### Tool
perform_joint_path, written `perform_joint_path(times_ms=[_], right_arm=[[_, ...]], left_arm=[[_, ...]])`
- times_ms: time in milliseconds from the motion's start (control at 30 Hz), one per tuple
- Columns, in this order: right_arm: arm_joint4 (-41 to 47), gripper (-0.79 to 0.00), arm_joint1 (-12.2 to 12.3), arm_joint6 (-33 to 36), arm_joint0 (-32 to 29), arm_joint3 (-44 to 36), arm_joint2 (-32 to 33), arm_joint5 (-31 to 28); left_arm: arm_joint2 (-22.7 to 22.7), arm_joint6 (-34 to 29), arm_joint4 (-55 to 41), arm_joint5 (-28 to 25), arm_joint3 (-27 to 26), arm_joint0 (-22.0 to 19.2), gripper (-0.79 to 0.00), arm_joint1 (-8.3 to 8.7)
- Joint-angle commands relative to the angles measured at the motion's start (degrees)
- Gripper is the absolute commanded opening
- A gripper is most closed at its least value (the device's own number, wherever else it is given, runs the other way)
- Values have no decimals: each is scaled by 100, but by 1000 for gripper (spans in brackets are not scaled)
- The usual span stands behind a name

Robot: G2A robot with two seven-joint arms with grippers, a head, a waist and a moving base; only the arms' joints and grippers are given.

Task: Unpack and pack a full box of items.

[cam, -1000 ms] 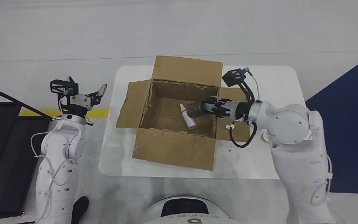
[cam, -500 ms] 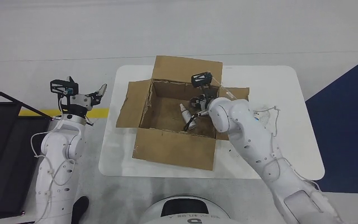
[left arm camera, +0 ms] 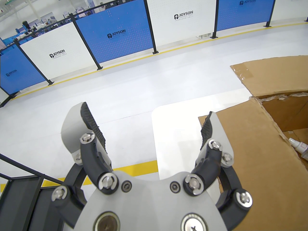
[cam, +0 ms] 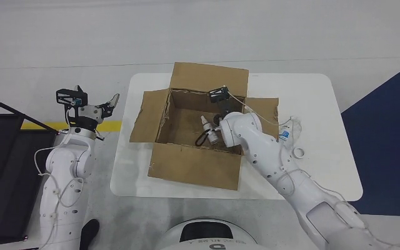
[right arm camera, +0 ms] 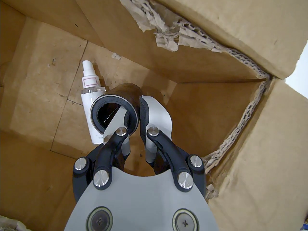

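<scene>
Right gripper [right arm camera: 133,111] pinches the tube [right arm camera: 125,90] by its rim; this shallow grip may slip, striking the bottle [right arm camera: 88,92]. Left gripper [left arm camera: 146,118], at the box's [cam: 194,165] 9 o'clock, is open.

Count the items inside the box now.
2. A white bottle lies on the floor of the box; a dark tube is beside it, held by the right gripper. The arm covers part of the floor from above, so more may be hidden.
</scene>
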Motion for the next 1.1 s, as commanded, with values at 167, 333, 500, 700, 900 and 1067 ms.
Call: perform_joint_path(times_ms=[167, 333, 500, 700, 900, 1067], right_arm=[[7, -403, -98, 45, -16, -65, -37, -46], [351, -406, 59, -181, -683, -1514, 639, -533], [1089, -428, 356, -430, -2157, -3618, 2180, -1434], [2766, -419, 517, -1414, -3913, -4606, 4516, -2274], [4716, -400, 523, -2008, -4843, -3922, 6507, -2497], [4835, -249, 590, -1526, -4653, -3164, 6939, -1871]], left_arm=[[0, 0, 0, 0, 0, 0, 0, 0], [0, 0, 0, 0, 0, 0, 0, 0], [0, 0, 0, 0, 0, 0, 0, 0], [0, 0, 0, 0, 0, 0, 0, 0], [0, 0, 0, 0, 0, 0, 0, 0], [0, 0, 0, 0, 0, 0, 0, 0]])
